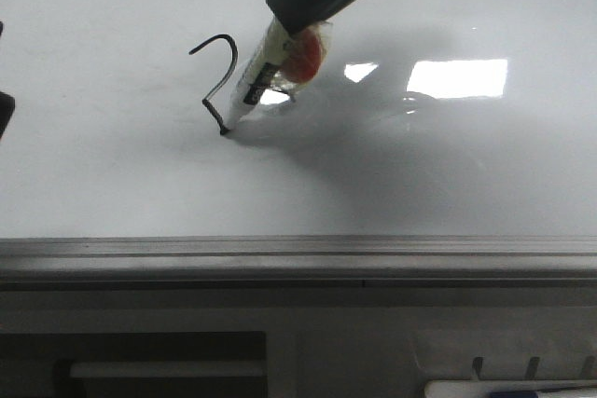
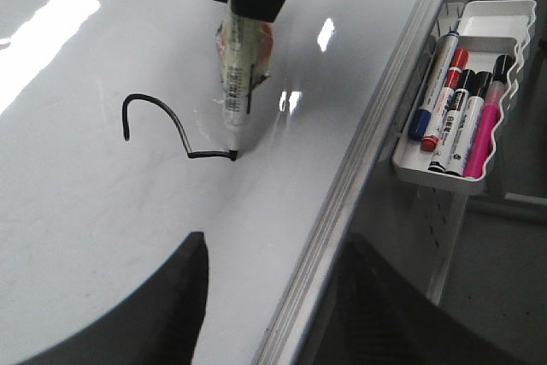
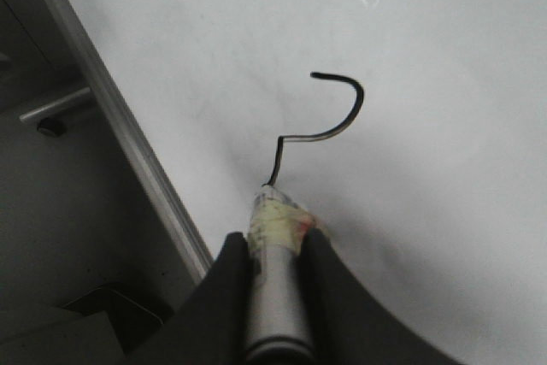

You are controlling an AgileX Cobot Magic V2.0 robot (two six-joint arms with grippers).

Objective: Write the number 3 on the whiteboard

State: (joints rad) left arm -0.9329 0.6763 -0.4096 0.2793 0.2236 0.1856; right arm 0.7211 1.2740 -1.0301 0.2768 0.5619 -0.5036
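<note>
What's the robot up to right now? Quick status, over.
Right gripper shut on marker, tip touching whiteboard. Number 3 only part drawn: top hook, short kink. Left gripper open, empty. Nothing blocking the stroke.

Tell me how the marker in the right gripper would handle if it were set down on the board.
The marker looks stiff: it stays straight with its tip pressed on the whiteboard. Its round barrel would probably roll on that glossy surface. The tape wrap may damp rolling slightly. It seems light, held by the right gripper alone.

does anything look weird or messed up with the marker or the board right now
The marker in the right hand has yellowish tape and something orange wrapped round its barrel. The whiteboard shows only faint smudges; nothing spilled.
</note>
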